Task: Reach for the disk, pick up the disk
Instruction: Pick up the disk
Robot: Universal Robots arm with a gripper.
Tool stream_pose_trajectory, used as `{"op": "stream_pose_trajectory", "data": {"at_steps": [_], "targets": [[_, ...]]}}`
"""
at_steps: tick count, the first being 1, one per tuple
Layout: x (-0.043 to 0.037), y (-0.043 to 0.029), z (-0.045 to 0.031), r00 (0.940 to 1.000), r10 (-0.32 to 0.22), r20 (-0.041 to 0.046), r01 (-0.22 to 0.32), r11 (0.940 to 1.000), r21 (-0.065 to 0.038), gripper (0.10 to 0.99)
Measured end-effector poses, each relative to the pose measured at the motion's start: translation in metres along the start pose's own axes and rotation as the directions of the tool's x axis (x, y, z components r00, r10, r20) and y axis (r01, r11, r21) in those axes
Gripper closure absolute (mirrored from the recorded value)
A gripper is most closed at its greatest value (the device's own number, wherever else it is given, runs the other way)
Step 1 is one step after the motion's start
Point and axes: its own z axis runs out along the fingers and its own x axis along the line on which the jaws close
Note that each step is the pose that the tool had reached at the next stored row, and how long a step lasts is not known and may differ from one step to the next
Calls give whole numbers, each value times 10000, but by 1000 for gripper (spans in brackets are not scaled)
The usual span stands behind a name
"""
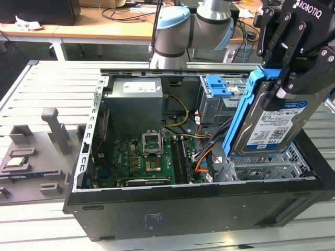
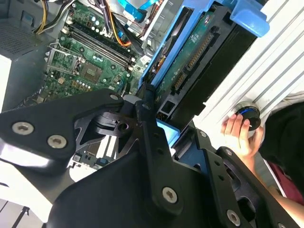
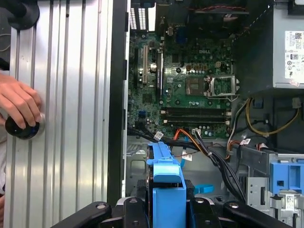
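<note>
Above the open computer case (image 1: 89, 157), gripper (image 1: 285, 78) clamping the disk (image 1: 272, 123), lifted clear

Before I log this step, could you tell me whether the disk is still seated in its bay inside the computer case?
No: in the exterior view the disk hangs tilted above the open computer case, clamped by the gripper.

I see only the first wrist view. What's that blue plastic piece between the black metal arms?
Observer: The frame of a rectangular silver metal disk; the exterior view shows the black gripper shut on it, tilted above the open black computer case.
Operator: Whose hand is on the black knob?
Observer: The second wrist view shows that hand belongs to a person in dark clothing.
Operator: Anything beside the case?
Observer: A grey moulded tray at the exterior view's left.
</note>
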Motion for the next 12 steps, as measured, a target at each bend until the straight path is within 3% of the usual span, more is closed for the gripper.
{"op": "stream_pose_trajectory", "data": {"at_steps": [1, 8, 12], "targets": [[-9, -48, 59, 10000, 0, 1, 0, 10000, -14, 722], [-138, -189, 91, 10000, 1, -22, -1, 10000, -32, 722], [-192, -225, 155, 10000, -1, -20, 0, 10000, -54, 722]]}}
